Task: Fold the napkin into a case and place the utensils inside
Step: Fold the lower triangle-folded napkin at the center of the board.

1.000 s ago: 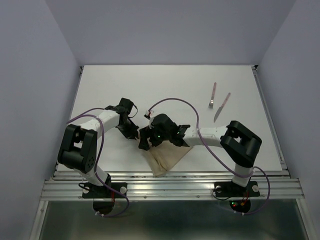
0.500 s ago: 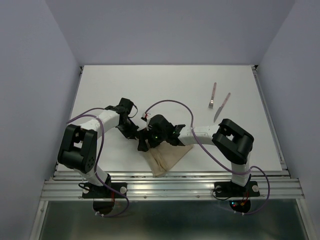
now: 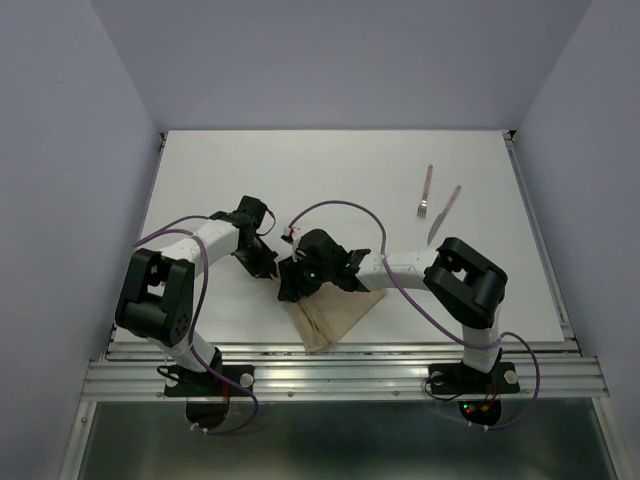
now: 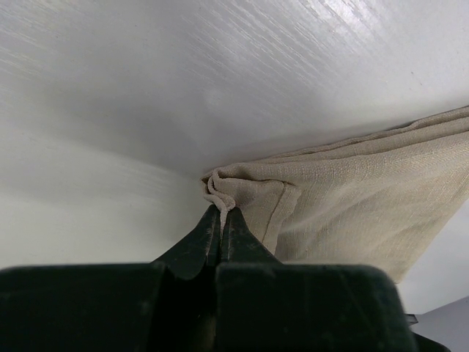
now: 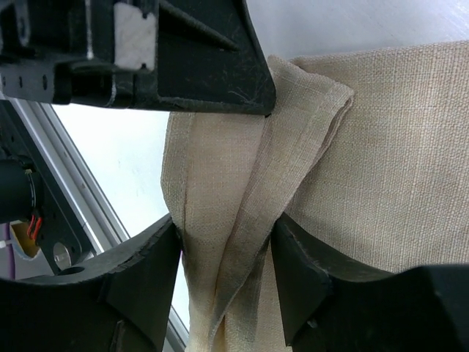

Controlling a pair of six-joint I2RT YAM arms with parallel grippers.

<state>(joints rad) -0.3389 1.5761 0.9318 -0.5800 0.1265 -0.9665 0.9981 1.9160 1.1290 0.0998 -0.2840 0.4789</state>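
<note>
Left wrist view: left gripper (image 4: 221, 214) clenched on a bunched corner of the napkin (image 4: 352, 191). Right wrist view alone shows the right gripper (image 5: 226, 246) straddling a folded ridge of the cloth, jaws part-spread, seemingly touching it; gripped or not, cannot tell. Top view: one napkin at the middle of the table (image 3: 330, 170) near edge; one fork (image 3: 426, 192), one knife (image 3: 444, 215), close together toward the far right corner

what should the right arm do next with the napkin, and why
Probably close the right gripper on the napkin fold: its jaws straddle the bunched edge but stand apart, while the left gripper is shut on the corner beside it.
</note>
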